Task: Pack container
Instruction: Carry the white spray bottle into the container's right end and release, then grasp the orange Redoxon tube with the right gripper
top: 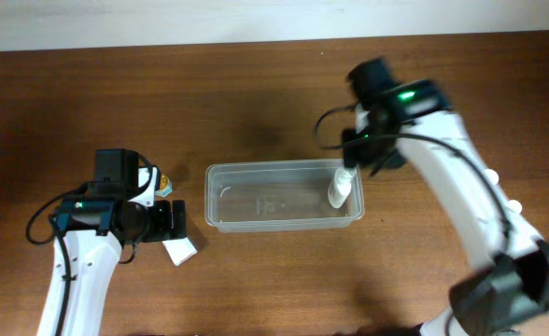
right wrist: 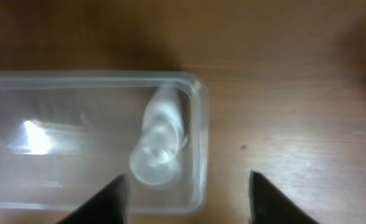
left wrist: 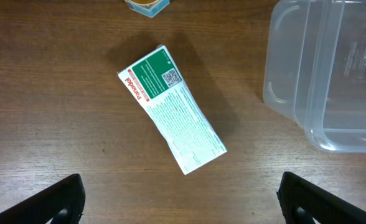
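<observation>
At the middle of the desk (top: 274,289) I see the container (top: 256,198), a clear rectangular tub with rounded corners and a rim. Its long side runs left to right in my overhead feed. A white bottle (top: 339,190) sits inside it at the right end, close against the end wall. My right wrist feed is blurred, so I cannot tell whether the bottle lies flat or leans on that wall.

My right pincer (right wrist: 188,182) hangs over that same end of the tub. Its fingers (right wrist: 108,200) are about half open with nothing between them, and they are clear of the bottle.

My left pincer (left wrist: 180,186) is over bare desk to the left of the container, spread wide and also empty. Just ahead of it a green-and-white printed carton (left wrist: 170,109) lies flat and at a slant. The carton is near the container's left end but not touching it. A small blue-edged item (left wrist: 147,5) sits beyond the carton, mostly cut off by the top of the left wrist feed, so I cannot say what it is.
</observation>
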You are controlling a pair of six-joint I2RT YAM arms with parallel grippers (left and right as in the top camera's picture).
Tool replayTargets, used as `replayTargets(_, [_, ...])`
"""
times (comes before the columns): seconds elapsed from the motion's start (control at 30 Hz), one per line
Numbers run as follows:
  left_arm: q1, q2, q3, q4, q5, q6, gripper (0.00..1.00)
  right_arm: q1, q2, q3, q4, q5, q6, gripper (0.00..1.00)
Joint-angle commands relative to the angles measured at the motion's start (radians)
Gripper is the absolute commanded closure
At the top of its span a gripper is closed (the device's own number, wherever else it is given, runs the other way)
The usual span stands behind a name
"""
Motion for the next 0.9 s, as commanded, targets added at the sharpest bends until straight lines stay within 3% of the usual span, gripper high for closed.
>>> replayTargets(0.0, [0.004, 0.002, 0.017, 0.002, 0.011, -0.010, 0.01, -0.149, -0.115, 0.156, -0.044, 0.080, -0.004, 0.34])
replayTargets(0.1, [0.004, 0.002, 0.017, 0.003, 0.011, -0.010, 0.01, -0.315, -0.125, 0.204, -0.072, 0.075, -0.005, 0.25])
replayTargets(0.27, [0.004, 0.002, 0.017, 0.003, 0.011, -0.010, 0.01, -0.567, -0.067, 0.181, -0.112, 0.051, -0.040, 0.21])
replayTargets(0.37, [0.004, 0.002, 0.017, 0.003, 0.011, -0.010, 0.01, -0.644, -0.016, 0.150, -0.114, 0.023, -0.066, 0.20])
replayTargets(0.77, [0.004, 0.002, 0.017, 0.003, 0.011, -0.010, 0.01, -0.696, 0.197, 0.035, -0.099, 0.004, -0.118, 0.20])
replayTargets(0.87, [0.004, 0.002, 0.017, 0.003, 0.011, -0.010, 0.00, -0.697, 0.239, 0.034, -0.099, 0.004, -0.118, 0.24])
